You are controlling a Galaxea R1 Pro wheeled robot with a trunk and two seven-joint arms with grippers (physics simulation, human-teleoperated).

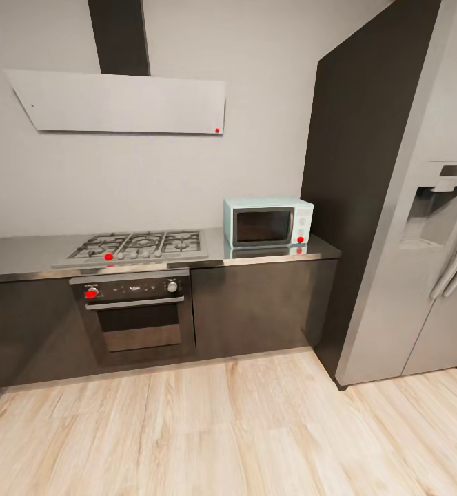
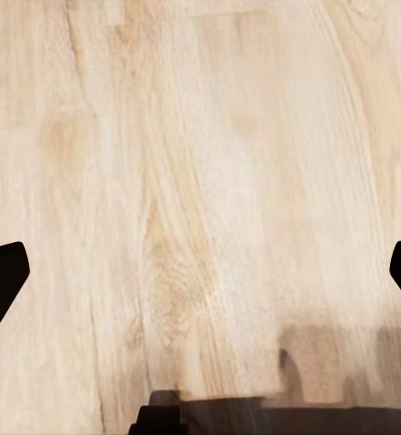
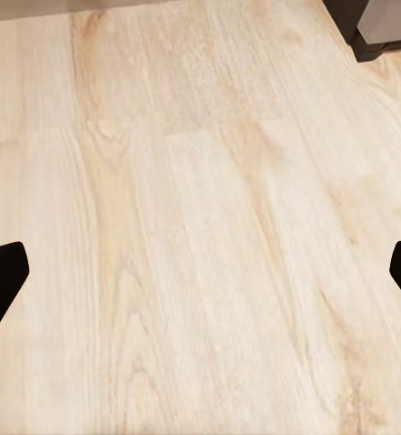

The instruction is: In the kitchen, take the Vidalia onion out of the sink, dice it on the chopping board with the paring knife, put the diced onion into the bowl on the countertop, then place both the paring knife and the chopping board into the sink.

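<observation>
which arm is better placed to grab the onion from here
Neither yet. The left gripper and right gripper both hang open over bare wood floor. Ahead are the stove and microwave.

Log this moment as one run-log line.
phase: in transit | head view: hob, oven, microwave, fridge | left gripper: open over floor | right gripper: open

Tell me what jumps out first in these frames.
The pale blue microwave on the grey countertop draws the eye, standing right of the gas hob with the built-in oven below it. A tall steel fridge stands at the right. Both wrist views look down on the pale wood floor, each hand's fingers spread wide.
</observation>
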